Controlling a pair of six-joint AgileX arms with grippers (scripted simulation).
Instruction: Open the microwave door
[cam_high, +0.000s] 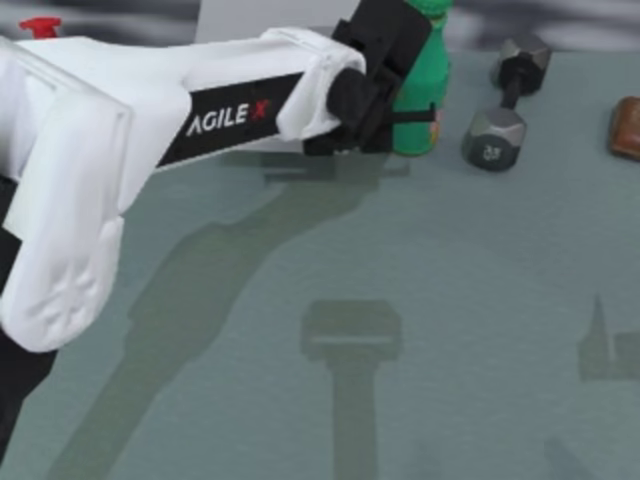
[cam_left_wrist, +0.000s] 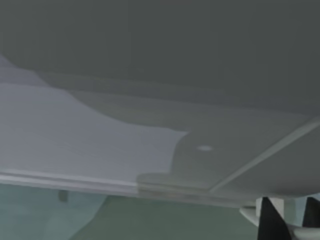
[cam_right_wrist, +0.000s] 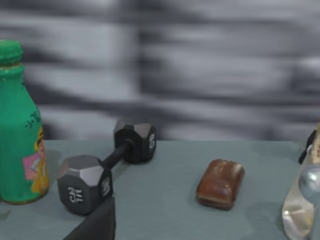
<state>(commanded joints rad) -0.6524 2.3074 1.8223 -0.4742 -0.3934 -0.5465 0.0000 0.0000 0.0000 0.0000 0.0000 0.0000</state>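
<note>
The microwave (cam_high: 268, 18) stands at the table's back. From above only a pale grey strip of it shows behind my left arm. In the left wrist view its grey front surface (cam_left_wrist: 100, 125) fills the picture at very close range. I cannot make out the microwave door as a separate panel there. My left gripper (cam_high: 392, 100) hangs just to the right of the microwave, against the green bottle (cam_high: 428, 80). In the left wrist view that gripper (cam_left_wrist: 292, 222) shows as black shapes among small white pieces. My right gripper (cam_right_wrist: 145, 235) is parked out of the top view, open, with one dark finger (cam_right_wrist: 100, 222) showing.
At the back right, a grey dumbbell (cam_high: 505, 100) lies beside the green bottle. A brown lump (cam_high: 627, 127) sits at the right edge, and a small red object (cam_high: 40, 25) at the back left. A shiny metal object (cam_right_wrist: 302, 200) shows in the right wrist view.
</note>
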